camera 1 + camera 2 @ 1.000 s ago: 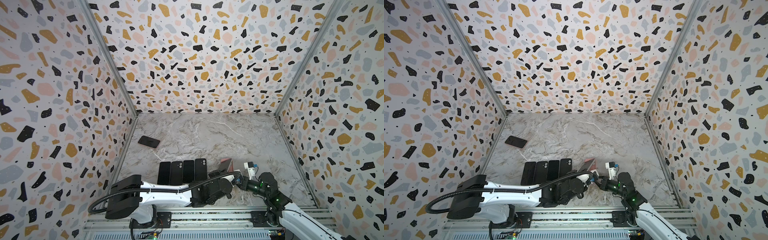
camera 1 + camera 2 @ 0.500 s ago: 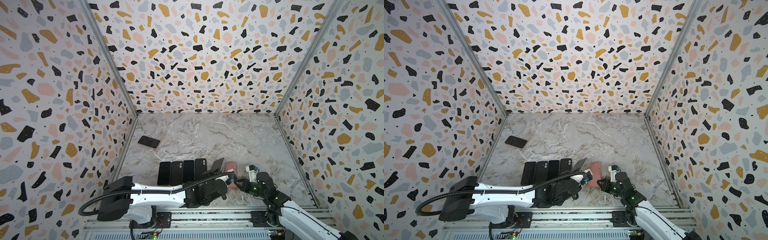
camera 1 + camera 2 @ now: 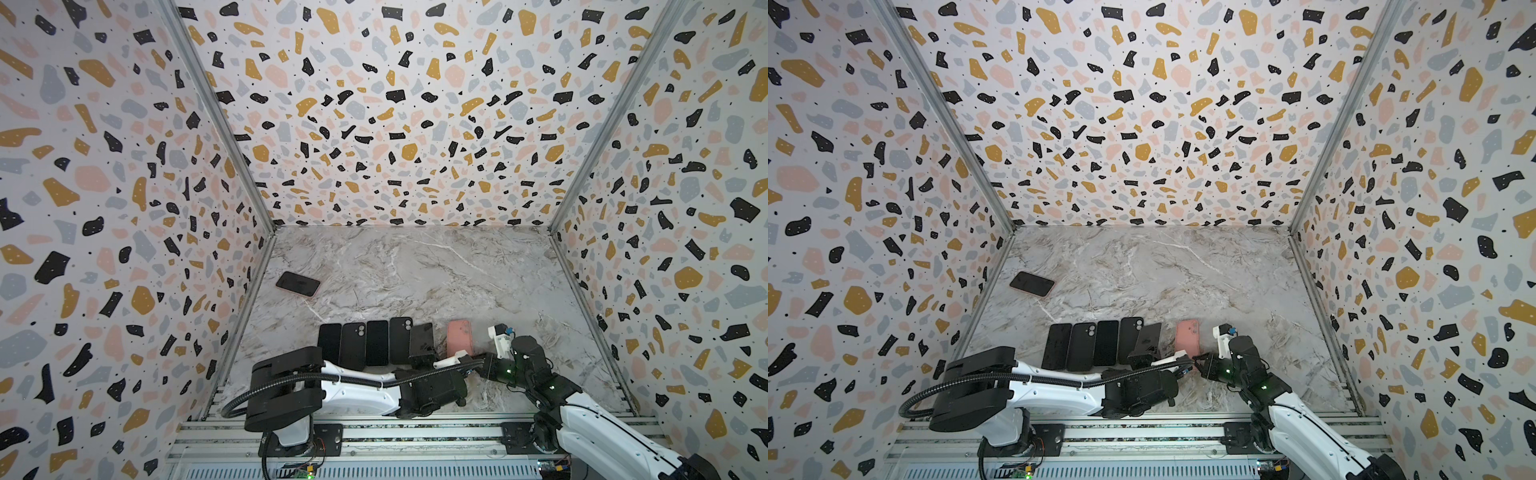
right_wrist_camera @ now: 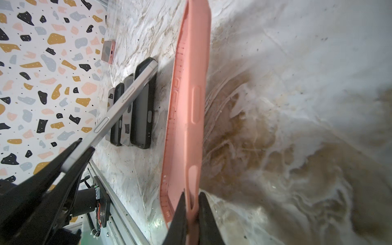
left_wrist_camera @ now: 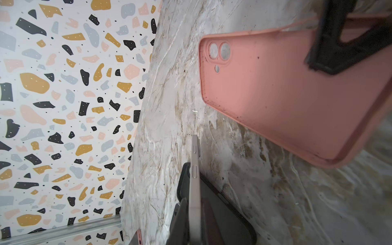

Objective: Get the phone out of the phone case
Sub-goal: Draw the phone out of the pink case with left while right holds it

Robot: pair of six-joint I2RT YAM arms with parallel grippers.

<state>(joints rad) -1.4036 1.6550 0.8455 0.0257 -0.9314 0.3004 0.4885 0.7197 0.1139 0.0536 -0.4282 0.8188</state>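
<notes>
Both arms are low at the near edge of the marble surface [image 3: 415,270], and the two pieces are apart! The left pincer [image 5: 194,209] is clamped tight on the short end of the phone [image 5: 194,169], a slim silver-edged handset that juts straight out from the tips, tilted up off the surface. The right pincer [image 4: 191,203] is nipped shut on the wall of the pink phone case [image 4: 188,106]. The case stretches away from those tips, and marble shows clean through its camera holes. It is empty. In both top views the phone [image 3: 422,338] and the case [image 3: 459,336] sit side by side with a strip of bare marble between them, the case on the inner side of the right pincer. On the far side of the left pincer from the case lies a row of four black slabs [image 3: 365,343]; phones or cases, I cannot tell. Well beyond the left pincer, near the side wall, another phone in a pink case [image 3: 298,284] lies flat, screen up.
</notes>
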